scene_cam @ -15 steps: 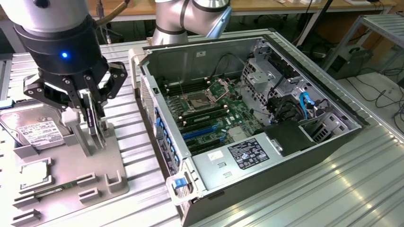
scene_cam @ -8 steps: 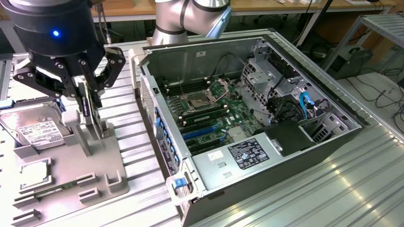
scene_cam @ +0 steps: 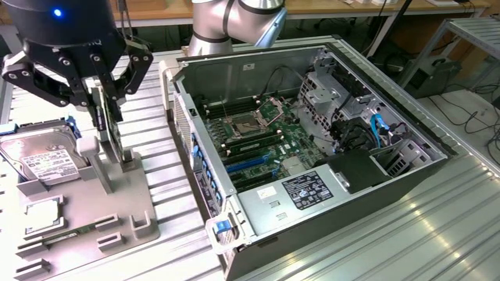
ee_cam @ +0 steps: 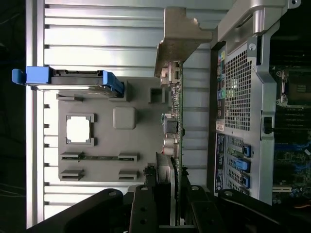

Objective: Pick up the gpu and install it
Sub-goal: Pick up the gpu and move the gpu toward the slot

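Note:
The gpu (scene_cam: 106, 127) is a thin green card held on edge above the grey fixture (scene_cam: 117, 202), left of the open computer case (scene_cam: 352, 175). My black gripper (scene_cam: 102, 98) comes down over the card's upper edge, a finger on each face, shut on it. In the wrist view the gpu (ee_cam: 176, 114) runs away from my gripper (ee_cam: 171, 199), with its silvery end bracket (ee_cam: 181, 36) at the far end and a grey metal part between the fingers. The card's lower edge is up out of its holder's slot.
The fixture holds a silver hard drive (scene_cam: 43, 157) with blue rails and a square CPU chip (scene_cam: 43, 213). The case lies open, showing the motherboard (scene_cam: 258, 137) with blue slots (scene_cam: 248, 165) and cables at the exterior view's right. A ribbed metal table (scene_cam: 406, 234) lies underneath.

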Available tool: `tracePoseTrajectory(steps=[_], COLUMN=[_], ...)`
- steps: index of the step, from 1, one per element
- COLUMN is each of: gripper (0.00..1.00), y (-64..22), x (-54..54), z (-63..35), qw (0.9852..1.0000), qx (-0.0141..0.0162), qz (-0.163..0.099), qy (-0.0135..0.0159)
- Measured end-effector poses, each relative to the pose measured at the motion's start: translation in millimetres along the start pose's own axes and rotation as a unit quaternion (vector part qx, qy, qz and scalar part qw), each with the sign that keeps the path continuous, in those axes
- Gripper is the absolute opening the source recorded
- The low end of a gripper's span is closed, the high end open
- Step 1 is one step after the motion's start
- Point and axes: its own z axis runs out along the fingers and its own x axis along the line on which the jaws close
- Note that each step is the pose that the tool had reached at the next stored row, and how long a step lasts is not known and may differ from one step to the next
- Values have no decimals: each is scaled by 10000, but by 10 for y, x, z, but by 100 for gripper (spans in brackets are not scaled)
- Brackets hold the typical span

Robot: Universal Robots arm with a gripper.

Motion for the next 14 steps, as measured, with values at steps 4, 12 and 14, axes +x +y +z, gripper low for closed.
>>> tracePoseTrajectory(steps=[4, 12, 14], gripper=[28, 28, 28], y=[8, 8, 8], x=[-3, -3, -4], z=[-131, -142, -143], qw=[10000, 10000, 10000], qx=[3, 2, 3], qz=[0, 0, 1], qy=[0, -1, 0])
